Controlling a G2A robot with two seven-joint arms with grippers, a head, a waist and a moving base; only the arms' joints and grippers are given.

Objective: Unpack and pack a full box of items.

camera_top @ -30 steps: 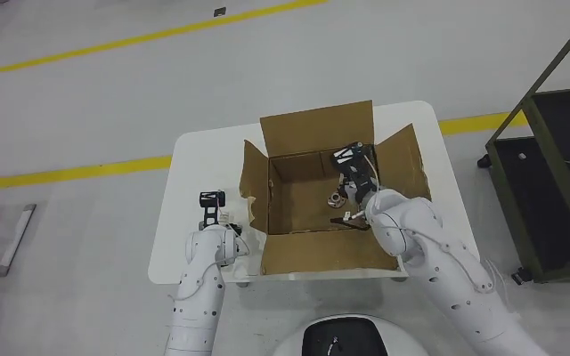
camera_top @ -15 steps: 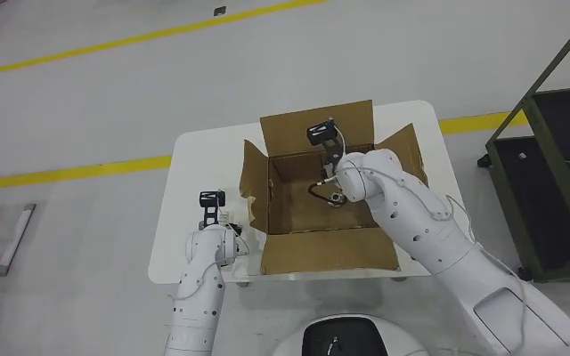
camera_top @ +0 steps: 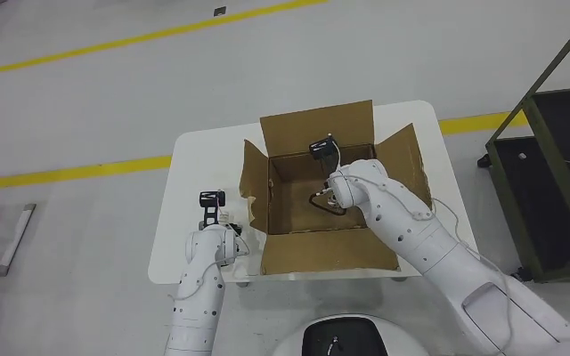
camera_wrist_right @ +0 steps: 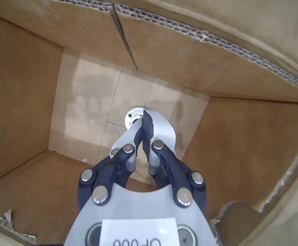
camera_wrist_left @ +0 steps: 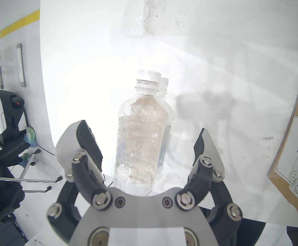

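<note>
Standing on the white table (camera_top: pixel 191 178), the cardboard box (camera_top: pixel 316 132) is open, w/ all four flaps folded outward. The right arm goes down into it from the robot's side. In the right wrist view, the right gripper (camera_wrist_right: pixel 142 116) is deep inside, near the box floor. Its fingers (camera_wrist_right: pixel 160 130) are pressed together, no gap at the tips. Directly at the tips lies a round metal part (camera_wrist_right: pixel 132 117) w/ a hole in the middle, flat on the floor near the middle. I cannot tell if the tips catch its rim or only touch it.

The left gripper (camera_wrist_left: pixel 142 127) is over the table, at the left side of the box and apart from it. Its fingers (camera_wrist_left: pixel 89 142) are spread wide. A clear plastic bottle (camera_wrist_left: pixel 139 139) w/ white cap stands upright btw. them, but neither pad touches it. A 2nd bottle (camera_wrist_left: pixel 165 81) stands just behind the first one, mostly hidden. Farther on the table lies a transparent plastic bag (camera_wrist_left: pixel 158 18), well apart from the bottles.
</note>
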